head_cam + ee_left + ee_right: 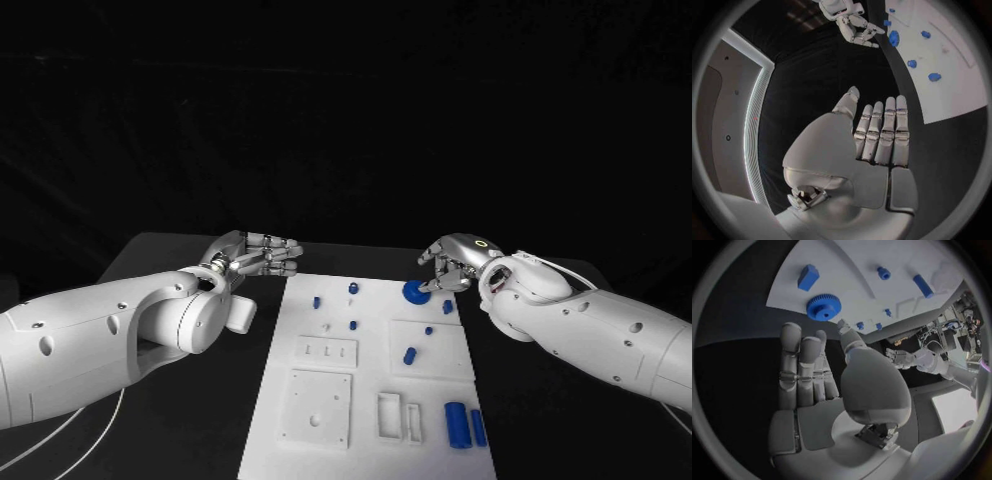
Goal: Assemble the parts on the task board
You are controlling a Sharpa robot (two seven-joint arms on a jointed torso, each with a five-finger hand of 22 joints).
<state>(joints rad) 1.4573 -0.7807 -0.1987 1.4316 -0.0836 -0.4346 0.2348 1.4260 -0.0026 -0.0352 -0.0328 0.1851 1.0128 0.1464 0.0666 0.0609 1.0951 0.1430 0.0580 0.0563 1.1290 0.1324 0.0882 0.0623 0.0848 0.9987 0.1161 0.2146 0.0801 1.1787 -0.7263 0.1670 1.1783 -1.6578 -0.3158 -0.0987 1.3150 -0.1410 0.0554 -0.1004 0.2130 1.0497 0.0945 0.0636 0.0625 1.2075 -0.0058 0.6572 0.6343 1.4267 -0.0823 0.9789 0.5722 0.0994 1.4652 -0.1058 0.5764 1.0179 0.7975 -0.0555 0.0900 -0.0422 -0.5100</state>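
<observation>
The white task board (375, 385) lies lengthwise on the black table. A blue gear (415, 291) sits near its far right corner, with several small blue parts (353, 288) scattered to the left of and in front of it. Two blue cylinders (464, 425) lie at the board's near right. My right hand (454, 262) hovers just beyond the gear with nothing in it; in the right wrist view its fingers (801, 365) stretch toward the gear (824, 306). My left hand (260, 252) is off the board's far left corner, its fingers (882, 132) straight and empty.
The board carries white raised plates (317, 405) and slotted frames (400, 415) at its near end. A blue block (807, 277) lies beside the gear. Black table surrounds the board on both sides.
</observation>
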